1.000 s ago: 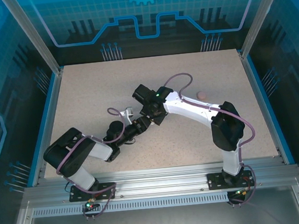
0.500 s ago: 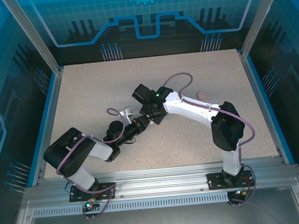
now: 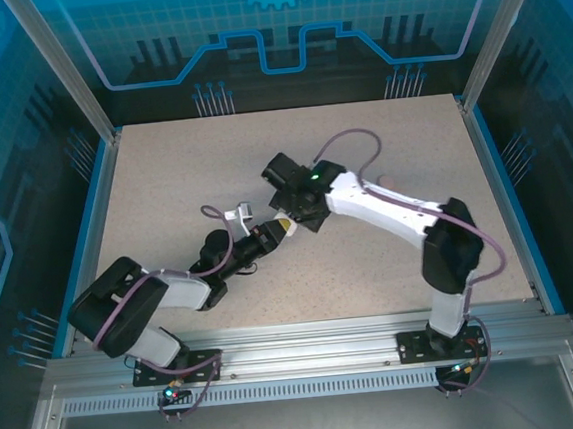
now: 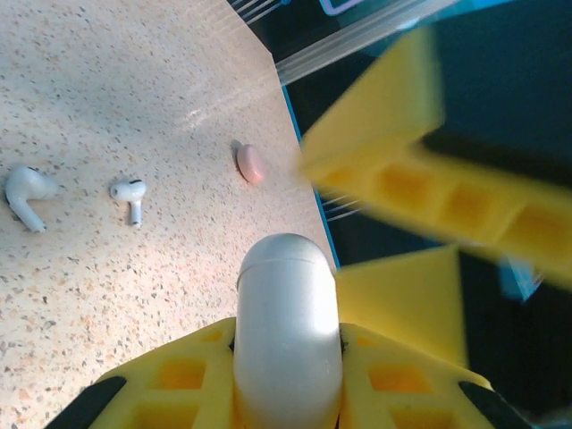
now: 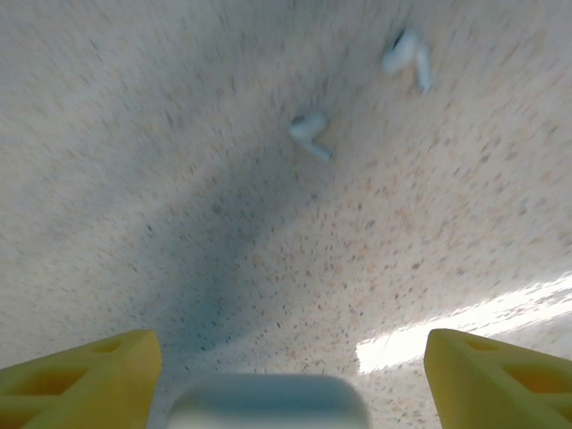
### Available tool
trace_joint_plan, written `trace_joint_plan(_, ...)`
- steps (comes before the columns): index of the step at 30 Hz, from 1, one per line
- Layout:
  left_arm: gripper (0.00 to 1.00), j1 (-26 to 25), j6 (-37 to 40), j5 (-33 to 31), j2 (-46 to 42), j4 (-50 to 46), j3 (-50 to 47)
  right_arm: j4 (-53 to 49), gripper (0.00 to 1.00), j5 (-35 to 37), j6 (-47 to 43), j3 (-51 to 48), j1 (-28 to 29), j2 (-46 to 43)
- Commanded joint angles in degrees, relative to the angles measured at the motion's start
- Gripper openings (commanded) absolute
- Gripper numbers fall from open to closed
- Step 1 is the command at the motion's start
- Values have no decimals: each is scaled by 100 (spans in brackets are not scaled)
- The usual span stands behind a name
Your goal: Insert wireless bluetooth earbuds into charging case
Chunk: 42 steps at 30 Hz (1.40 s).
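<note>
2 earbuds [image 4: 130,197] lie ahead of the left end effector [image 4: 286,362] gripping the case [image 4: 286,286]; right end effector [image 5: 288,371] stands wide.

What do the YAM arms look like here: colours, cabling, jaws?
Both left arm and right arm: white link shells, black joint housings, a mauve cable looped along each. The jaws are yellow plastic with open lattice cut-outs. Green light on the right wrist.
</note>
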Motion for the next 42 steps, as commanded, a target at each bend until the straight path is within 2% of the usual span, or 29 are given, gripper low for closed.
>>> trace_joint_plan(1, 2, 47, 599, 615, -521, -758, 228, 288, 79, 646, -981, -721, -329, -1307)
trace_joint_plan(5, 0, 258, 1061, 1251, -1047, -1737, 596, 1592, 81, 55, -2325, -2195, -872, -2612)
trace_joint_plan(10, 0, 706, 1285, 2268, -1174, -2329, 1183, 3152, 82, -1913, -4166, -3436, -1676, -3687)
trace_joint_plan(13, 0, 873, 1314, 2855, -1064, -2563, 1556, 3551, 84, -3000, -4651, -3795, -2050, -3915)
trace_joint_plan(18, 0, 904, 1574, 3479, -964, -3268, 2156, 3978, 83, -3985, -4866, -3946, -2115, -3811)
trace_joint_plan(22, 0, 904, 1864, 3938, -877, -3907, 2606, 4095, 84, -4350, -4950, -3902, -2099, -3707)
trace_joint_plan(26, 0, 906, 2091, 4069, -781, -4274, 2853, 4042, 83, -4727, -5173, -3849, -2093, -3731)
trace_joint_plan(29, 0, 908, 2101, 4143, -642, -4292, 2990, 4089, 84, -4916, -5212, -3904, -2072, -3733)
trace_joint_plan(42, 0, 912, 2111, 4236, -283, -4228, 3339, 4354, 81, -4940, -5208, -4121, -2050, -3258)
